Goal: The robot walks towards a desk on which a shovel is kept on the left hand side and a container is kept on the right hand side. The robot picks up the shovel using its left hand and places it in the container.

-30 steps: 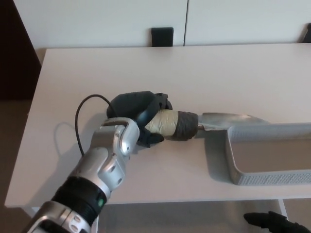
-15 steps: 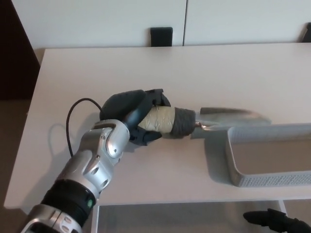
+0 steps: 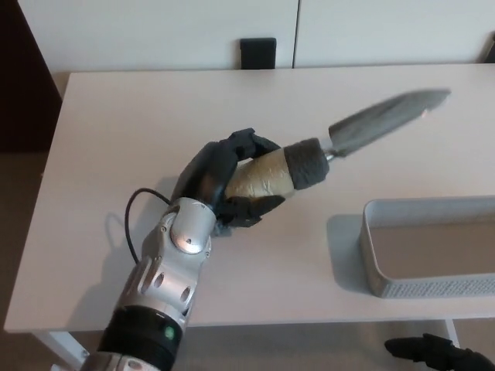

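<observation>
The left hand (image 3: 228, 179) wraps its fingers (image 3: 249, 144) around the taped handle of the shovel (image 3: 340, 143), whose blade angles up beyond them, above the desk (image 3: 155, 108), apart from the container (image 3: 429, 245).

The right hand (image 3: 433, 354) shows only partly at the bottom edge; whether its fingers are spread or closed cannot be told.

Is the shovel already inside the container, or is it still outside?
Outside. The left robot hand holds the shovel above the desk, its blade beyond the container's far rim. The container looks empty.

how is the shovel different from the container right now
The shovel is held off the desk in the left hand, blade tilted up to the right; the container rests flat on the desk. The shovel is long and narrow, the container a wide open box. Both look grey.
</observation>
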Controlling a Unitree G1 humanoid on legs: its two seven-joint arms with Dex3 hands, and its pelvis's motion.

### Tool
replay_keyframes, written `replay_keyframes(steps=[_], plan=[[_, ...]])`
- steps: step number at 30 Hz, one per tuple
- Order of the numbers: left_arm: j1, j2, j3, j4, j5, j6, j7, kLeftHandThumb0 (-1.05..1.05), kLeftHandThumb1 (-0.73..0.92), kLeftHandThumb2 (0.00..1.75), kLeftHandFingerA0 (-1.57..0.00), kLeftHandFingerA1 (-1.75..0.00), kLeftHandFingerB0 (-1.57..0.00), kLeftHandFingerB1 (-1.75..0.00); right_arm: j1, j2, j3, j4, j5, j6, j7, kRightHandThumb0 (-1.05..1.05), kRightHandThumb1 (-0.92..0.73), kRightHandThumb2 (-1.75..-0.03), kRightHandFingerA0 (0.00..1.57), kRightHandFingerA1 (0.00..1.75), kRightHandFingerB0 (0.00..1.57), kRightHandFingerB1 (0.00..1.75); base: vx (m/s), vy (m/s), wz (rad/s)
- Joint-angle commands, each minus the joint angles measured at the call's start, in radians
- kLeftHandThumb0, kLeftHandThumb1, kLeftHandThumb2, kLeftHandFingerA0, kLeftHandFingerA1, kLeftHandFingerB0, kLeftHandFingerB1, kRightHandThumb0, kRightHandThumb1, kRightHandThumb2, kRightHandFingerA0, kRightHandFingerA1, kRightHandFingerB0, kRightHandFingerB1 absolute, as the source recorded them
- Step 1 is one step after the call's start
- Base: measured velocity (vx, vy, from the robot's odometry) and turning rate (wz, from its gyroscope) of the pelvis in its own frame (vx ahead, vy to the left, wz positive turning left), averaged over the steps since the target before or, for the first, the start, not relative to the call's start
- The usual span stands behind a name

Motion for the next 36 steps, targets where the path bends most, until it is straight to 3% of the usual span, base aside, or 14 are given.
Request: replay_keyframes(steps=[1,2,3,4,5,7,10,11,14,17,21,28,33,36], plan=[[0.06,-0.17,0.307,-0.163,-0.444,0.126,0.09,-0.11,0.85,0.65,-0.88,-1.57,-0.7,-0.76,0.014,-0.04,0.009,-0.015,-0.024,0.007,0.014,-0.37,-0.58,-0.57,0.7,0.48,0.39,0.38,0.0,0.0,0.0],[0.072,-0.166,0.284,-0.175,-0.424,0.103,0.061,-0.1,0.83,0.65,-0.85,-1.57,-0.66,-1.02,0.012,-0.04,0.008,-0.021,-0.018,0.019,0.018,-0.37,-0.58,-0.57,0.7,0.48,0.39,0.38,0.0,0.0,0.0],[0.082,-0.162,0.262,-0.187,-0.399,0.089,0.043,-0.1,0.82,0.7,-0.89,-1.5,-0.73,-1.1,0.01,-0.04,0.007,-0.022,-0.017,0.024,0.02,-0.37,-0.58,-0.57,0.7,0.48,0.38,0.38,0.0,0.0,0.0],[0.094,-0.156,0.229,-0.204,-0.36,0.077,0.028,-0.11,0.82,0.69,-0.91,-1.44,-0.79,-1.05,0.01,-0.042,0.008,-0.021,-0.018,0.022,0.02,-0.44,-0.48,-0.73,0.62,0.57,0.34,0.47,0.0,0.0,0.0],[0.109,-0.15,0.188,-0.231,-0.316,0.06,0.012,-0.11,0.85,0.65,-0.91,-1.42,-0.75,-1.04,0.005,-0.044,0.01,-0.021,-0.021,0.021,0.02,-0.45,-0.48,-0.74,0.62,0.57,0.34,0.47,0.0,0.0,0.0],[0.148,-0.135,0.094,-0.292,-0.236,-0.006,-0.012,-0.13,0.79,0.74,-1.08,-1.35,-0.8,-1.14,-0.008,-0.044,0.011,-0.015,-0.024,0.023,0.018,-0.45,-0.47,-0.74,0.63,0.58,0.35,0.47,0.0,0.0,0.0],[0.191,-0.125,0.019,-0.37,-0.202,-0.004,-0.035,-0.16,0.78,0.74,-1.08,-1.37,-0.8,-1.13,-0.014,-0.044,0.016,-0.009,-0.024,0.028,0.017,-0.44,-0.47,-0.74,0.63,0.57,0.35,0.47,0.0,0.0,0.0],[0.21,-0.124,-0.025,-0.431,-0.178,0.042,-0.058,-0.18,0.77,0.74,-1.08,-1.36,-0.8,-1.07,-0.015,-0.041,0.016,-0.008,-0.023,0.029,0.015,-0.36,-0.58,-0.57,0.7,0.48,0.4,0.39,0.0,0.0,0.0],[0.268,-0.091,-0.16,-0.6,-0.142,0.141,-0.149,-0.24,0.78,0.66,-1.03,-1.45,-0.79,-1.04,-0.015,-0.037,0.02,-0.004,-0.017,0.026,0.018,-0.36,-0.58,-0.57,0.72,0.49,0.4,0.4,0.0,0.0,0.0],[0.306,-0.05,-0.27,-0.68,-0.128,0.159,-0.191,-0.17,0.71,0.77,-0.94,-1.43,-0.88,-0.95,-0.011,-0.043,0.023,-0.01,-0.022,0.033,0.02,-0.37,-0.58,-0.57,0.73,0.5,0.4,0.39,0.0,0.0,0.0],[0.334,0.014,-0.391,-0.755,-0.117,0.23,-0.247,-0.22,0.73,0.76,-0.88,-1.53,-0.79,-1.19,-0.013,-0.049,0.032,-0.015,-0.038,0.039,0.013,-0.38,-0.58,-0.57,0.72,0.48,0.41,0.39,0.0,0.0,0.0],[0.316,0.057,-0.469,-0.782,-0.098,0.354,-0.273,-0.18,0.7,0.81,-0.84,-1.49,-0.79,-1.14,-0.017,-0.038,0.043,-0.018,-0.045,0.058,0.001,-0.36,-0.58,-0.57,0.73,0.48,0.41,0.39,0.0,0.0,0.0],[0.209,-0.029,-0.407,-0.669,-0.148,0.559,-0.276,-0.19,0.77,0.72,-0.87,-1.56,-0.76,-1.21,-0.017,-0.039,0.051,-0.031,-0.059,0.069,-0.008,-0.38,-0.58,-0.57,0.72,0.47,0.42,0.38,0.0,0.0,0.0],[0.159,-0.07,-0.352,-0.59,-0.176,0.587,-0.24,-0.17,0.77,0.71,-0.87,-1.56,-0.76,-1.2,-0.016,-0.042,0.053,-0.034,-0.061,0.06,-0.006,-0.36,-0.59,-0.57,0.72,0.48,0.41,0.38,0.0,0.0,0.0]])
